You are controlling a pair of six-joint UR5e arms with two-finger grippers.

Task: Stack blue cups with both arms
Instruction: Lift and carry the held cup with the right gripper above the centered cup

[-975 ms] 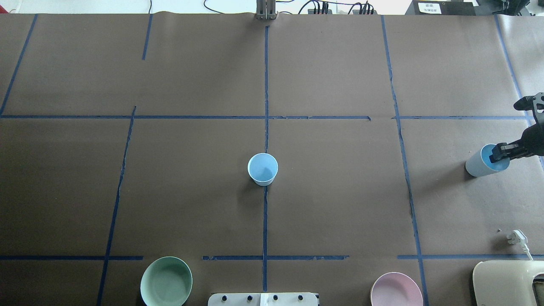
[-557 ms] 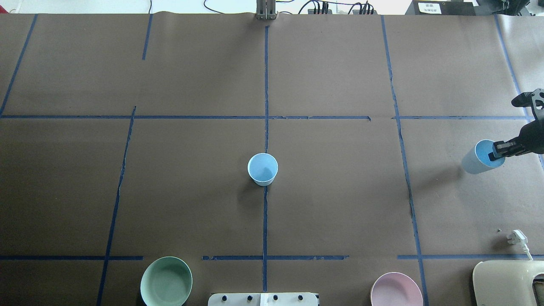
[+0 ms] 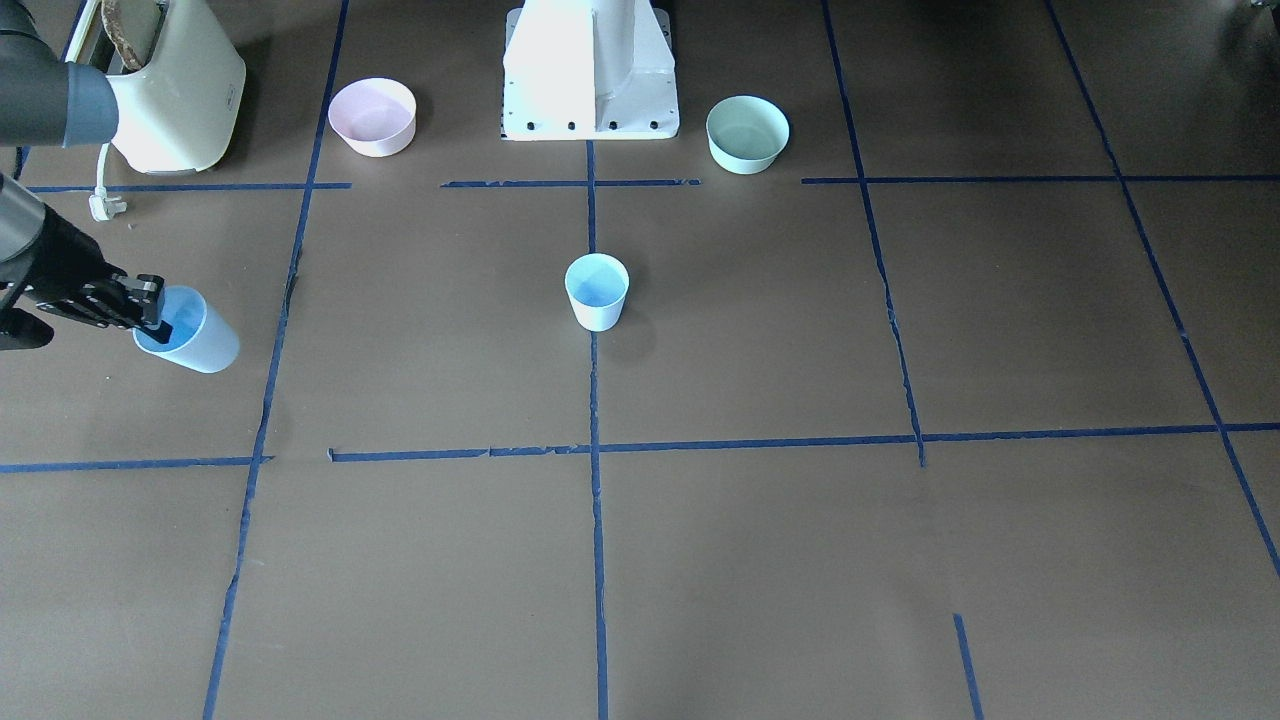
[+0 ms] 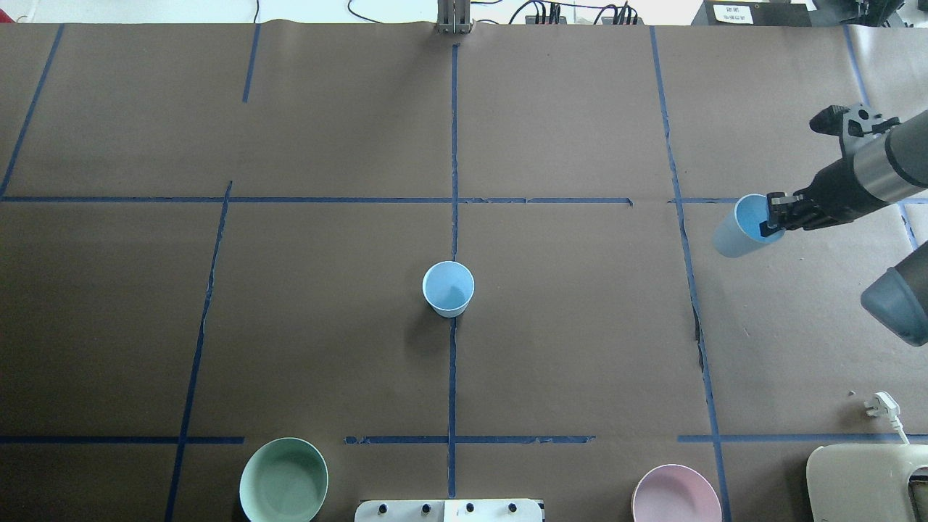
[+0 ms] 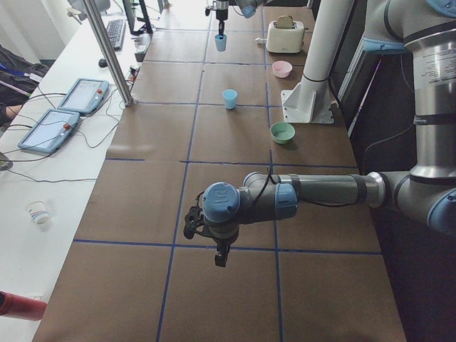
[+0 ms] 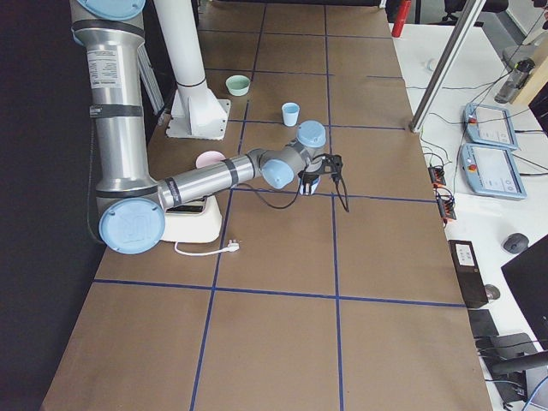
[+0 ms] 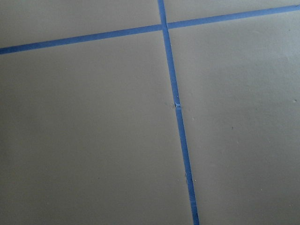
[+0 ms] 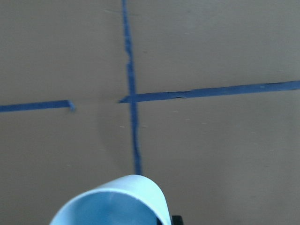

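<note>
One blue cup (image 4: 448, 288) stands upright at the table's centre on the blue tape line; it also shows in the front view (image 3: 597, 290). My right gripper (image 4: 772, 217) is shut on the rim of the second blue cup (image 4: 736, 232), one finger inside it. It holds the cup tilted above the table at the right side. The held cup shows in the front view (image 3: 195, 342) and at the bottom of the right wrist view (image 8: 117, 201). My left gripper (image 5: 218, 255) shows only in the exterior left view, over bare table far from both cups. I cannot tell whether it is open or shut.
A mint-green bowl (image 4: 283, 480) and a pink bowl (image 4: 676, 496) stand at the near edge, either side of the white pedestal base (image 3: 590, 70). A cream toaster (image 4: 866, 482) and its plug (image 4: 881, 404) lie at the near right corner.
My right gripper has lifted the blue cup off the table and carried it left and farther away, towards the middle. The centre cup has not moved.
</note>
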